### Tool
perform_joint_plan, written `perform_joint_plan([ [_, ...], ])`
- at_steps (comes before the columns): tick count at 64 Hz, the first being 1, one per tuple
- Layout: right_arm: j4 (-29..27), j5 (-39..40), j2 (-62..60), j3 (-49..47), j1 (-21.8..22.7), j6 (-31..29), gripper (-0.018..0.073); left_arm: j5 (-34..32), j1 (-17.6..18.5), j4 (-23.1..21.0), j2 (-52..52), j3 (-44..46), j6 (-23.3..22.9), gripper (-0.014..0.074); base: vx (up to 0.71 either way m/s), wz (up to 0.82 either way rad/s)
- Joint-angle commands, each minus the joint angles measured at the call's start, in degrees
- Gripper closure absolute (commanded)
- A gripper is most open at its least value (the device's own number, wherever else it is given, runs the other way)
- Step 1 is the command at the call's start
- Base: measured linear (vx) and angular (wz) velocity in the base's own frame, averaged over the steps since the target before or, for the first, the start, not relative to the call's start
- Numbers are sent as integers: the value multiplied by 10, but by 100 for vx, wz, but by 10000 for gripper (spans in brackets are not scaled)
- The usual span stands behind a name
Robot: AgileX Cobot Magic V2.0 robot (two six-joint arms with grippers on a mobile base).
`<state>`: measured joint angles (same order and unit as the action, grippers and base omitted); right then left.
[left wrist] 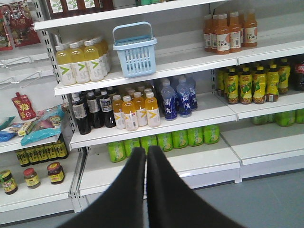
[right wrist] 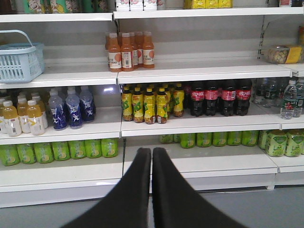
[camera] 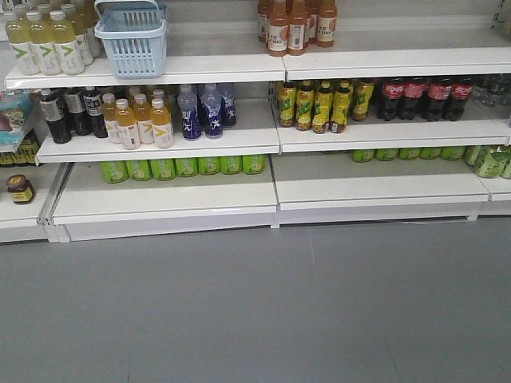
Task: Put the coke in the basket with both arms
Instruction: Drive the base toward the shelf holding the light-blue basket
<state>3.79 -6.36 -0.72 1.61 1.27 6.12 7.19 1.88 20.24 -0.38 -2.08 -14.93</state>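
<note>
White shelves (camera: 383, 49) with orange bottles (camera: 297, 24) and green bottles (camera: 184, 166)

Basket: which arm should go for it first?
Left, probably. The basket sits nearly straight ahead of the left gripper; for the right gripper it lies at the far left edge of view.

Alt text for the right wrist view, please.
The right tool, shut and empty, points at supermarket shelves of drinks. Dark red-labelled bottles stand right of centre; the light blue basket sits one shelf higher, far left.
</note>
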Motion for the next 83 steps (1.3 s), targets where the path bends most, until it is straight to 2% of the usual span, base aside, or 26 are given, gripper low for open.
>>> perform_joint_plan([
  [1, 2, 44, -8, 9, 4, -3, 564, -36, 3, -4, -12, -2, -4, 603, 0, 0],
  [83, 2, 44, -8, 9, 4, -3, 564, -36, 3, -4, -12, -2, -4, 603, 5, 5],
])
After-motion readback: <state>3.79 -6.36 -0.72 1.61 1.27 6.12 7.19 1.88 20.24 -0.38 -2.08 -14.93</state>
